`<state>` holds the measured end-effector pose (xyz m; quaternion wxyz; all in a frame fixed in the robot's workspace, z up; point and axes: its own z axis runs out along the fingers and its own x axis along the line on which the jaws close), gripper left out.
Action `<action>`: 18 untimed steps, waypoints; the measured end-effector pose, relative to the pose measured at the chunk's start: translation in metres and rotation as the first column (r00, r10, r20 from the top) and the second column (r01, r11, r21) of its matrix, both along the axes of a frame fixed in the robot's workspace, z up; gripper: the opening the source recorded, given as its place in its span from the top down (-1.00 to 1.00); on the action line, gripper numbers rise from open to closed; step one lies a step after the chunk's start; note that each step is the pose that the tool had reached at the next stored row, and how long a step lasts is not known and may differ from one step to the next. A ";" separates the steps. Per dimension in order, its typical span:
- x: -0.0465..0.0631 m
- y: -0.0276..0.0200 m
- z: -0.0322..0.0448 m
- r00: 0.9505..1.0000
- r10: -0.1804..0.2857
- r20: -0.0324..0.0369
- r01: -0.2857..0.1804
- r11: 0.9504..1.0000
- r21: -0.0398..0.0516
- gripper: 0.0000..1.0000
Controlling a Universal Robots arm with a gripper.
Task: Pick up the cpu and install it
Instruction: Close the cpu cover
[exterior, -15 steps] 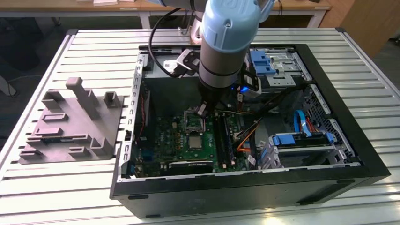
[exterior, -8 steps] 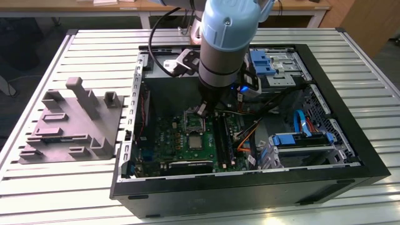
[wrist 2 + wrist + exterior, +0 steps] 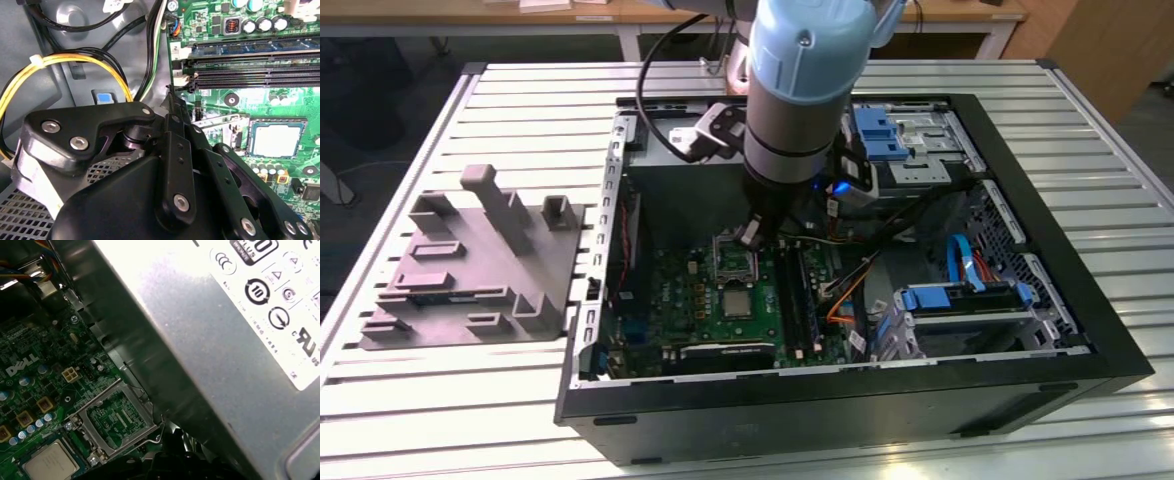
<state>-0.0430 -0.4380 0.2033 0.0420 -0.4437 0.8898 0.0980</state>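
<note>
Your cpu [image 3: 738,301] is sitting flat in its socket on the board [image 3: 707,310], mid-board, nearer the case's [image 3: 1067,330] front wall than the open retention frame [image 3: 732,262] next to it. You can see it in both wrist views too: silvery lid, cpu [image 3: 276,138] and cpu [image 3: 50,463], with the frame [image 3: 117,420] flipped up beside it.

The gripper [image 3: 767,232] hangs just above the frame, not touching the chip. The gripper is shut on nothing.

What I'd worry about: the frame is still open, so nothing clamps the chip. A bump from the arm could skew it on the socket pins. The yellow cables [image 3: 65,67] and the PSU [image 3: 225,340] are close to the wrist, so snagging is a real risk.
</note>
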 end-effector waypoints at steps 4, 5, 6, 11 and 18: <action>0.000 0.0002 0.0011 1.000 0.000 0.000 0.000 1.000 -0.009 0.79; -0.001 0.0004 0.0014 1.000 0.000 0.000 0.000 1.000 -0.011 0.79; -0.001 0.0005 0.0017 1.000 0.000 0.000 0.000 1.000 -0.013 0.79; -0.001 0.0009 0.0039 1.000 0.000 0.000 0.000 1.000 -0.021 0.79; -0.002 0.0014 0.0080 1.000 0.000 0.000 0.000 0.999 -0.032 0.79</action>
